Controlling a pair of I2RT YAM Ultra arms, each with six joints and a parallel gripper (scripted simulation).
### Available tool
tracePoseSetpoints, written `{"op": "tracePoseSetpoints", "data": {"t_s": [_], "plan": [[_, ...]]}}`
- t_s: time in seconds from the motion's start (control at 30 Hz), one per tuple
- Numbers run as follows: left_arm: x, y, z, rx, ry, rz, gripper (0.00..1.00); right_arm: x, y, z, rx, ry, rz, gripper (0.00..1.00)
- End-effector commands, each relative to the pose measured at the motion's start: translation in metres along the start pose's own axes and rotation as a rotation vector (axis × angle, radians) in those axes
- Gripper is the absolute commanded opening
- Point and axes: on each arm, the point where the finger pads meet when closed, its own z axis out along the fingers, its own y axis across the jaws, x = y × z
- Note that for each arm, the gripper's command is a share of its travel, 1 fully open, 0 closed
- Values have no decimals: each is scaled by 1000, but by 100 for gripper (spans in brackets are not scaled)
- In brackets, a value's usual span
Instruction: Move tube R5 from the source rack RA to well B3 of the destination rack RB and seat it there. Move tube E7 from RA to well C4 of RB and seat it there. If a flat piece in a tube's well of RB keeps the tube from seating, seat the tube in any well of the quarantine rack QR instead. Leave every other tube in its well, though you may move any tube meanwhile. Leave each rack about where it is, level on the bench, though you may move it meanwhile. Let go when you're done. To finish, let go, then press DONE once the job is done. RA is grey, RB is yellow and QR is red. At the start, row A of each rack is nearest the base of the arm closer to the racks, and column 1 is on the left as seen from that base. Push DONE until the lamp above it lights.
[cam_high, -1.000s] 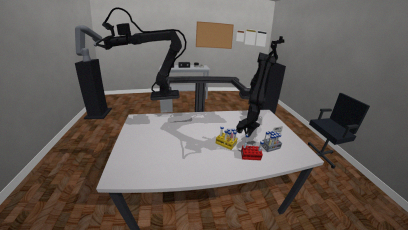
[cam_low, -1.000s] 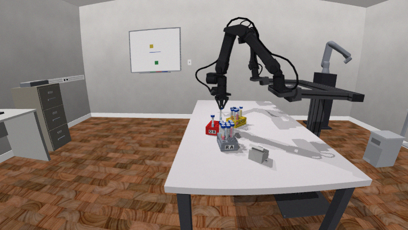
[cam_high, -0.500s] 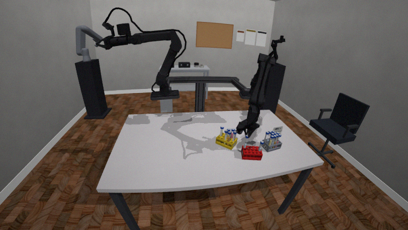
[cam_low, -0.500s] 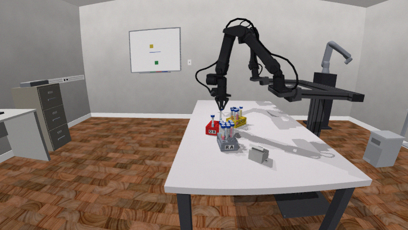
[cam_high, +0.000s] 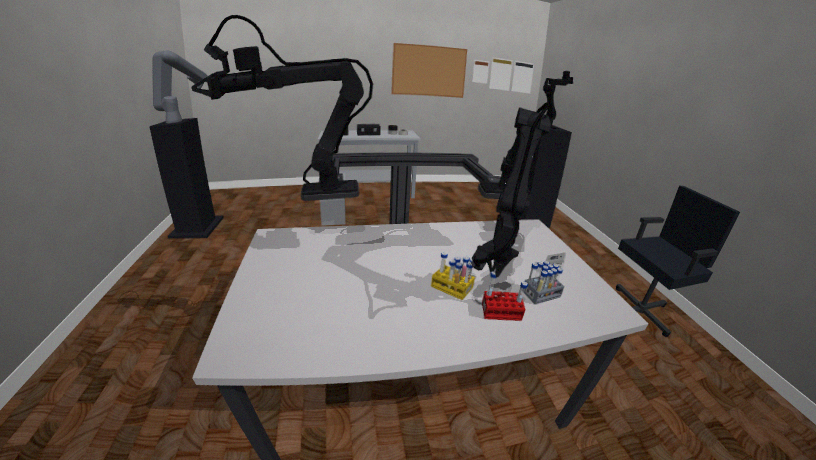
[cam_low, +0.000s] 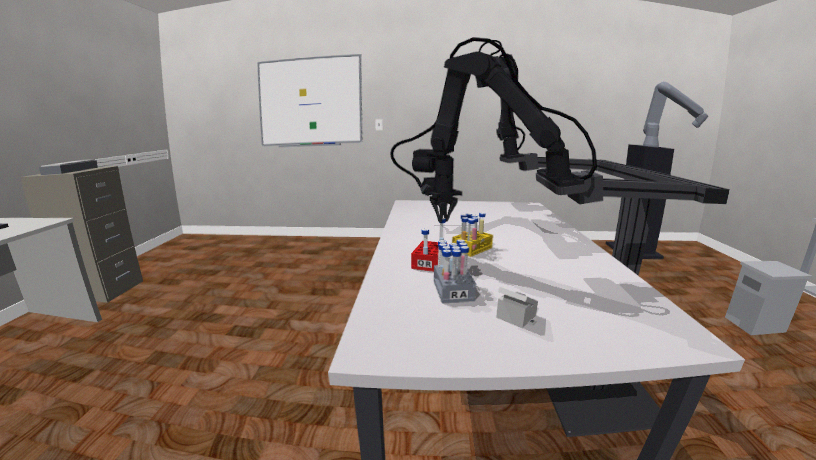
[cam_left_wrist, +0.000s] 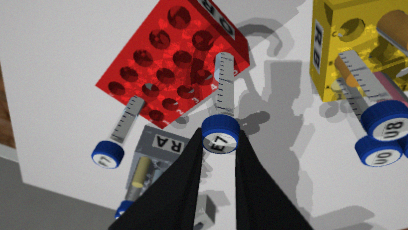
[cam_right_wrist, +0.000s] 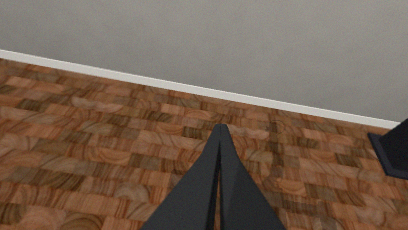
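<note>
Gripped by its blue cap (cam_high: 492, 275) (cam_low: 443, 221) (cam_left_wrist: 220, 140) in the left gripper (cam_high: 496, 272) (cam_low: 442, 220) (cam_left_wrist: 220, 135), narrow on the cap's width: tube E7 (cam_high: 490, 284) (cam_low: 441, 232) (cam_left_wrist: 225, 90), roughly upright at a corner of the red rack (cam_high: 502, 313) (cam_low: 415, 260) (cam_left_wrist: 147, 75). Impossible to tell whether in a well. Probably light, stiff, slick-walled and breakable; best held by the cap, squarely. Right gripper (cam_high: 195, 87) (cam_right_wrist: 220, 127): closed, empty, away from the table.
</note>
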Motion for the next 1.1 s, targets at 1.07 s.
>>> {"op": "tracePoseSetpoints", "data": {"t_s": [1.07], "plan": [[-14, 6, 10, -8, -30, 4, 0, -25, -8, -12, 22, -50, 8, 0]]}}
